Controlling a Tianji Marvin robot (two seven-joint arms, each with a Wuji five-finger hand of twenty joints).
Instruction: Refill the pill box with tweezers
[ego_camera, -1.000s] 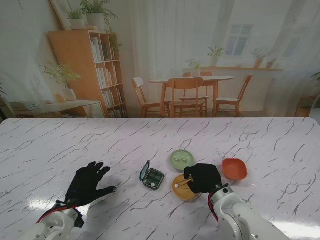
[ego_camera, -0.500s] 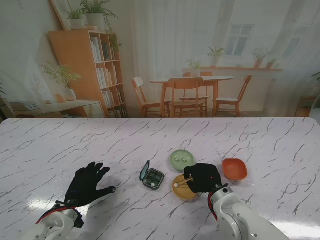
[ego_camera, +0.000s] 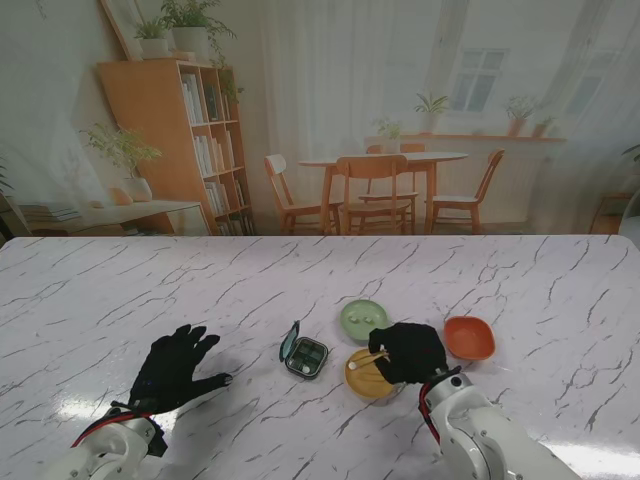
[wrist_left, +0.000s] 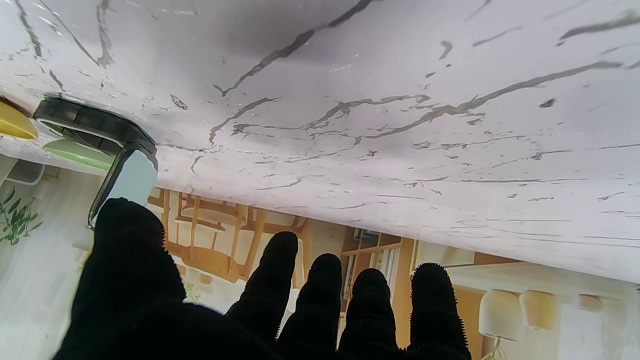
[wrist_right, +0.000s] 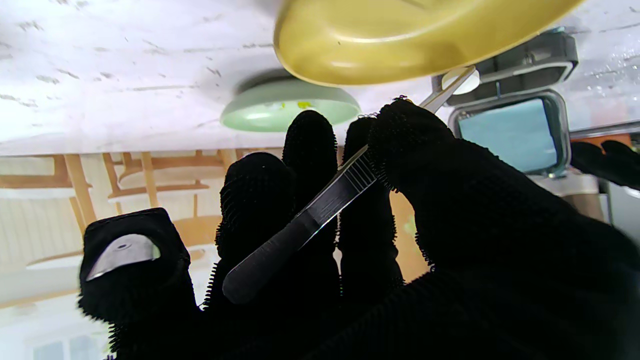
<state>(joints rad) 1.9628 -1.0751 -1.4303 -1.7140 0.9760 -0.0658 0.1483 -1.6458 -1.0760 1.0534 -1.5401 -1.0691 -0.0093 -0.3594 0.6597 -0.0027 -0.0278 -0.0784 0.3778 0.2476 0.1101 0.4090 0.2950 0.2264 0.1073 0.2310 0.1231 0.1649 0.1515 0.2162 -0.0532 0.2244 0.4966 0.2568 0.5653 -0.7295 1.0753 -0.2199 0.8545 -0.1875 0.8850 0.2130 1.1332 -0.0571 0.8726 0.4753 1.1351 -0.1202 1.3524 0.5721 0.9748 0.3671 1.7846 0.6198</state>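
Observation:
My right hand (ego_camera: 410, 352) is shut on metal tweezers (wrist_right: 320, 205), pinched between thumb and fingers. The tweezers (ego_camera: 367, 359) point toward my left over the yellow dish (ego_camera: 362, 382). In the right wrist view a small white round pill (wrist_right: 461, 80) sits at their tips, beside the yellow dish (wrist_right: 400, 40) rim. The dark pill box (ego_camera: 306, 356) stands left of the dish with its lid (ego_camera: 290, 340) raised; it also shows as the pill box (wrist_right: 525, 60) and pill box (wrist_left: 90, 122). My left hand (ego_camera: 178, 368) is held open above the table, fingers spread, apart from the box.
A green dish (ego_camera: 364, 318) with small pills sits just beyond the yellow one, and an orange dish (ego_camera: 469, 338) lies to the right of my right hand. The white marble table (ego_camera: 300, 280) stretches wide on all sides.
My right hand has shifted slightly and the tweezers' tips have risen a little over the yellow dish. The left hand has not moved.

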